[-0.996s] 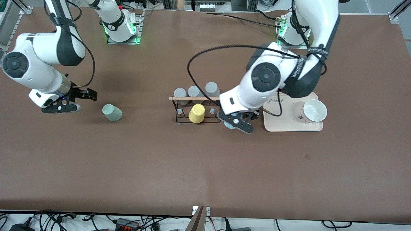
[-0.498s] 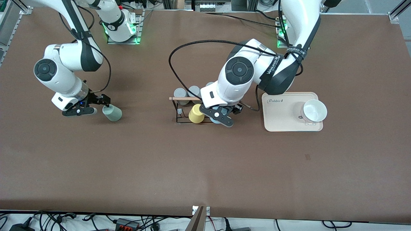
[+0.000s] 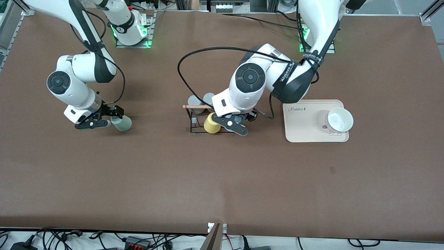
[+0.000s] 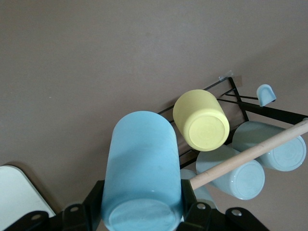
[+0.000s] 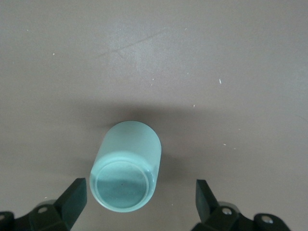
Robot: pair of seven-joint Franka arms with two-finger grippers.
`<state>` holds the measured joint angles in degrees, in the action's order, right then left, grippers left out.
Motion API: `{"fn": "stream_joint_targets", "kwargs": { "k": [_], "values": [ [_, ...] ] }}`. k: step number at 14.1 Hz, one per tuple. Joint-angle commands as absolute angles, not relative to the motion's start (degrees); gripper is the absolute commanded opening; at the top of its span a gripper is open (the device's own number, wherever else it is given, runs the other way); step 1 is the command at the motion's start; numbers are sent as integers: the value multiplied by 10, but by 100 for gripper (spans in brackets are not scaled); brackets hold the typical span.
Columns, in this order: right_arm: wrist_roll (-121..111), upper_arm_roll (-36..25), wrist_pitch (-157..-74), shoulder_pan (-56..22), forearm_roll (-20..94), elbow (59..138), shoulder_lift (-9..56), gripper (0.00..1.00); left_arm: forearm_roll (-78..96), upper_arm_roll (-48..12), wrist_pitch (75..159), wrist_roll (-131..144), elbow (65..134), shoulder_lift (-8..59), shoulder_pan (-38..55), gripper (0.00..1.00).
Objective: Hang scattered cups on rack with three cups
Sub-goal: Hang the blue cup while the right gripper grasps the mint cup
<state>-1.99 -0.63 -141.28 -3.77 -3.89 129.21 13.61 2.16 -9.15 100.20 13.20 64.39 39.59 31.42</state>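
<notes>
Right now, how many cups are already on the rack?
4 visible: the yellow cup on the rack's nearer row and three grey cups under the wooden rod. The left arm may hide more.

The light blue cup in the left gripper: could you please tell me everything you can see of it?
The light blue cup is a small, handleless, tapered cup with a matte, smooth surface and a flat round base that faces the left wrist camera. It is clamped between the fingers of the left gripper, which press on its sides. It is held over the rack, beside the yellow cup that sits on a peg there. In the front view the arm hides nearly all of it.
</notes>
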Motion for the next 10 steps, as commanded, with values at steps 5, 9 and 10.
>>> {"fn": "stream_joint_targets", "kwargs": {
  "k": [5,9,10],
  "values": [
    [-20,-6,-1433,-51,-47,1295,152,100,47,-87,992,143,628,415,323,31],
    [-20,-6,-1441,-52,-47,1295,162,100,47,-87,992,143,641,416,323,31],
    [-20,-6,-1441,-51,-47,1295,163,100,51,-87,993,144,646,417,323,31]
  ]
}}
